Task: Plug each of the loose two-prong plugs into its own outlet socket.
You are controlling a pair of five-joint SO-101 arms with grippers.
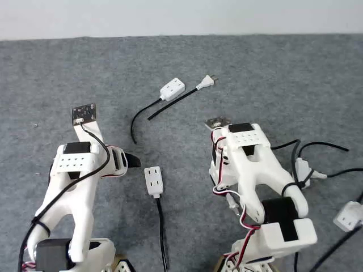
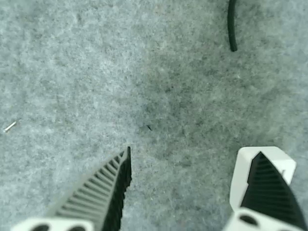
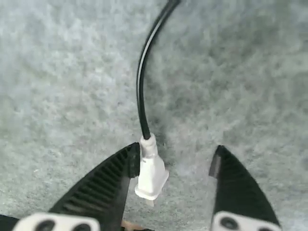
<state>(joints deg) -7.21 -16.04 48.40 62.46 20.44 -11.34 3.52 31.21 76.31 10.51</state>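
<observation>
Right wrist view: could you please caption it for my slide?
Right gripper, open, around a white plug with black cord.

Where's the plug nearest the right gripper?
Right wrist view: the white plug lies on the grey mat between the right gripper's open fingers, close beside one.

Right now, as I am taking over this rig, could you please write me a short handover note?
Left hand: open, empty, over grey carpet.
Right hand: open, with a white plug between its jaws, against one of them and not clamped.
Things: far socket with a loose plug lying beside it, apart; near socket between the arms; third socket at the high view's right edge.
Done: one plug is seated in a socket just right of the right arm.
Left: grip each loose plug and push it into its own socket.
</observation>
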